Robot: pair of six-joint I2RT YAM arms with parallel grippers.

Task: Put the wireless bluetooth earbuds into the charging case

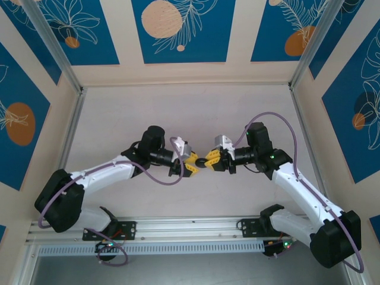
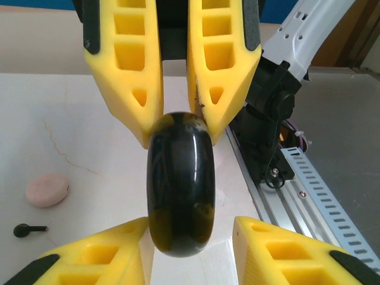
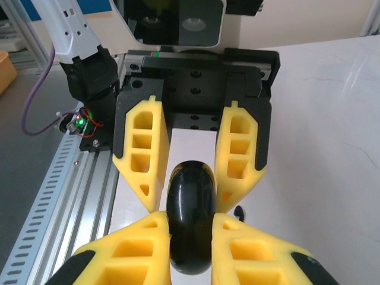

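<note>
Counting first: one charging case (image 1: 202, 164), black, glossy and round, is held edge-on above the table (image 1: 148, 107) at mid-scene. One earbud (image 2: 27, 229), black with a short stem, lies on the table at 8 o'clock of the case in the left wrist view, well apart from it. One pale pink disc (image 2: 47, 190) lies near the earbud, at 9 o'clock of the case. In the right wrist view a small dark hooked shape (image 3: 238, 212) pokes out at 3 o'clock of the case, mostly hidden; cannot tell whether it is an earbud. Two arms, seen from above: the left arm rises from 7 o'clock, bends, and runs in level toward centre; the right arm mirrors it from 5 o'clock. The wrists point at each other along the 9-to-3 line. The right gripper (image 1: 212, 161) meets the case from 3 o'clock and is clamped on it, its fingers (image 3: 151, 237) pressed to both flat faces. The left gripper (image 1: 191, 165) meets it from 9 o'clock with its hold released: one finger (image 2: 279, 249) stands clear of the case, the other sits right at its rim, contact unclear.
</note>
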